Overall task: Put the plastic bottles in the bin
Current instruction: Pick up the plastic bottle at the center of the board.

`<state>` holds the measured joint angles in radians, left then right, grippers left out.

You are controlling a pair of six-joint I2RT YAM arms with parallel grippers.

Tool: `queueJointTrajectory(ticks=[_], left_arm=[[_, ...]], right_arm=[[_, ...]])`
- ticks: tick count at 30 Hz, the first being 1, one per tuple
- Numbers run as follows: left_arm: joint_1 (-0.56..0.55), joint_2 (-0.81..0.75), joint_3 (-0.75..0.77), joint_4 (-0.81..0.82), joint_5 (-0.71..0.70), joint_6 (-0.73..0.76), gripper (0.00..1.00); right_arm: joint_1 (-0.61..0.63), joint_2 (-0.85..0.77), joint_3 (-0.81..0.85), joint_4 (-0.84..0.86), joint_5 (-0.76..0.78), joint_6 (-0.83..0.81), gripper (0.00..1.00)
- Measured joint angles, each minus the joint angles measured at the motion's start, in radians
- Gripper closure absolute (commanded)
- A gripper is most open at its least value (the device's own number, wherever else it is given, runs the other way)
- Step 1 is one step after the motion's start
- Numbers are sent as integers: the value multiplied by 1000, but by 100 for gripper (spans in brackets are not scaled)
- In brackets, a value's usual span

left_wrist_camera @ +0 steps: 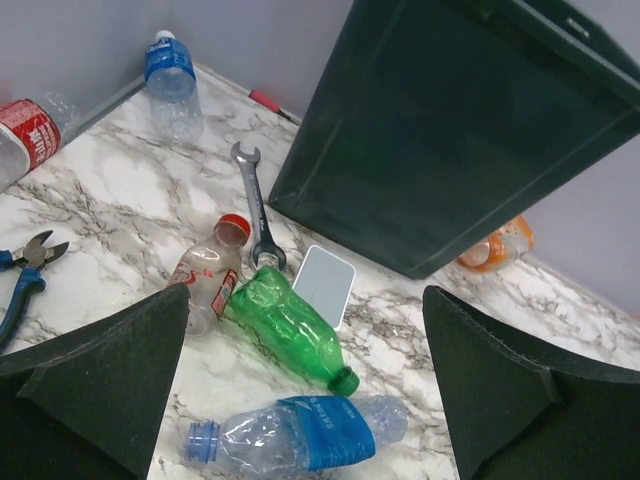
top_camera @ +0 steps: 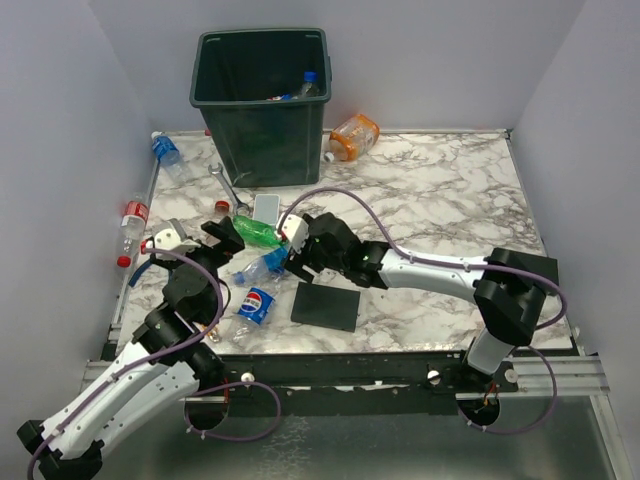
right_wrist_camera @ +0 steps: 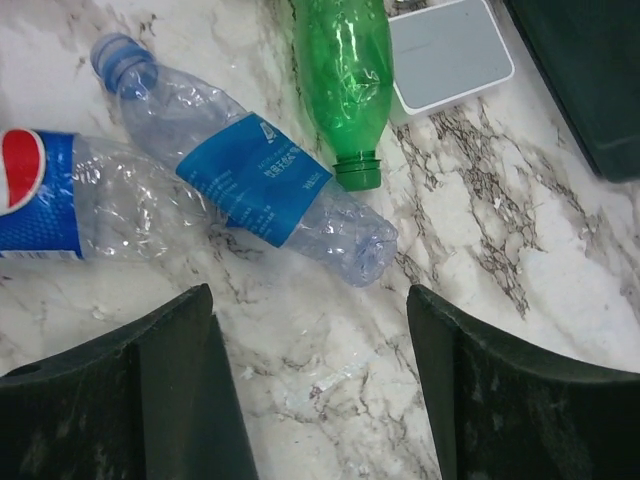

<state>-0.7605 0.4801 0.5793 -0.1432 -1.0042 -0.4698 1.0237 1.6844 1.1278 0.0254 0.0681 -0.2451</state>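
Observation:
The dark green bin (top_camera: pixel 262 110) stands at the back with a bottle (top_camera: pixel 308 84) inside. A green bottle (top_camera: pixel 257 232), a clear blue-labelled bottle (top_camera: pixel 262 268) and a crushed Pepsi bottle (top_camera: pixel 257 304) lie between my grippers. My left gripper (top_camera: pixel 216 238) is open and empty, just left of them. The left wrist view shows the green bottle (left_wrist_camera: pixel 290 335), the blue-labelled one (left_wrist_camera: pixel 300 435) and a red-capped bottle (left_wrist_camera: pixel 208 275). My right gripper (top_camera: pixel 292 255) is open and empty, hovering beside the blue-labelled bottle (right_wrist_camera: pixel 250 180). Other bottles (top_camera: pixel 352 137) lie at the left wall (top_camera: pixel 133 222), the back left (top_camera: pixel 165 150) and right of the bin.
A wrench (top_camera: pixel 226 186) and a small white box (top_camera: pixel 266 207) lie before the bin. A flat black plate (top_camera: pixel 325 306) lies under my right arm. Pliers (left_wrist_camera: pixel 25 270) lie at the left. Grey walls enclose the marble table (top_camera: pixel 450 200).

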Motion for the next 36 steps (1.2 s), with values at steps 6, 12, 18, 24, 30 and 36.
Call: queueJointTrajectory(ticks=[6, 12, 18, 24, 30, 36], left_arm=[[0, -44, -4, 6, -20, 19, 1], [0, -60, -8, 7, -31, 30, 1], [0, -77, -35, 7, -36, 30, 1], [0, -95, -43, 7, -40, 40, 1], [0, -113, -51, 14, -43, 46, 1], [0, -117, -54, 14, -44, 48, 1]], right_arm=[[0, 85, 13, 13, -22, -196, 27], [0, 170, 29, 38, -64, -294, 27], [0, 225, 70, 84, -78, -349, 26], [8, 268, 130, 135, -77, -398, 25], [16, 306, 213, 130, -82, -433, 37], [16, 346, 228, 105, -96, -435, 55]])
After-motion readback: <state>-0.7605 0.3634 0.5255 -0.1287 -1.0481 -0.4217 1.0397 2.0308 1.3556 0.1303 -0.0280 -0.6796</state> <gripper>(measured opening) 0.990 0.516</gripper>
